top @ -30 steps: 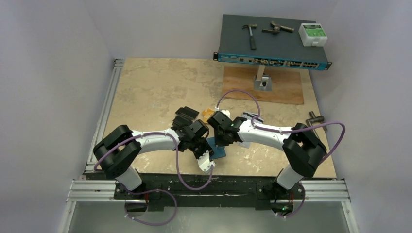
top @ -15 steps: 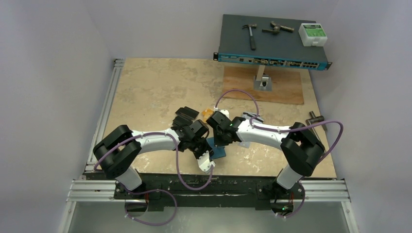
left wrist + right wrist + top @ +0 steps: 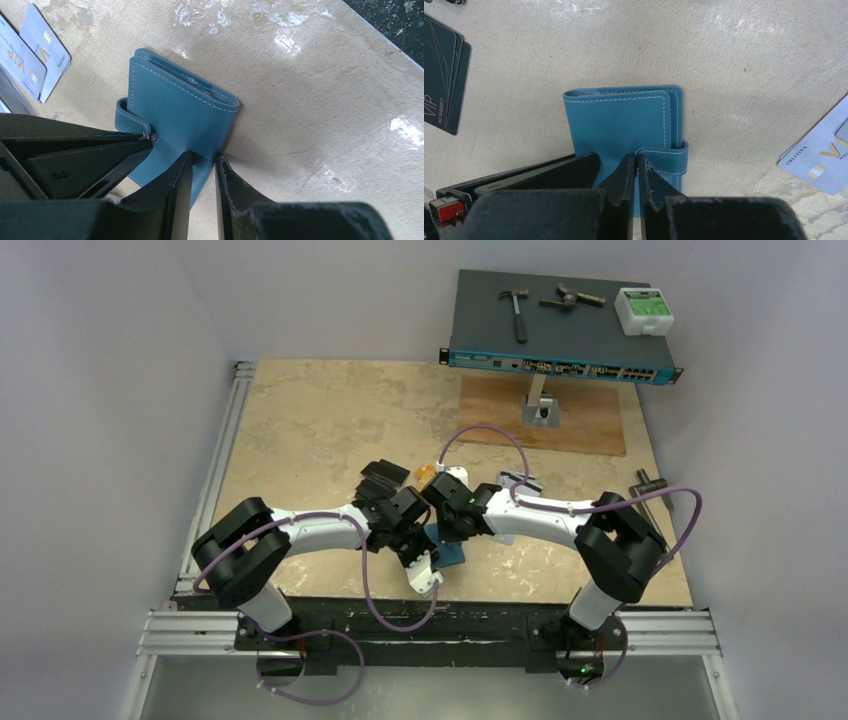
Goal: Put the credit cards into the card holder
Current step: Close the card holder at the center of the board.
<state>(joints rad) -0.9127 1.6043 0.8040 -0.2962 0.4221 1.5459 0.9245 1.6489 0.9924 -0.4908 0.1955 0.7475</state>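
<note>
Currently: card holder [image 3: 624, 120] closed, tab snapped, flat on bench [image 3: 749, 50]. Left end effector [image 3: 202, 175] clamps its edge; right end effector [image 3: 634, 175] pinches the tab. Silver credit cards [image 3: 35, 55] and black credit cards [image 3: 441, 75] lie outside; none loaded.

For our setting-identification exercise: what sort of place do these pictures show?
Probably a robotics lab cell: left arm and right arm bolted at the edge of a table, bare white walls, a network switch bearing a hammer.

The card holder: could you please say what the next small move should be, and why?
Probably pull the snap tab open with the right end effector: the card holder lies closed, its edge pinched by the left end effector.
</note>
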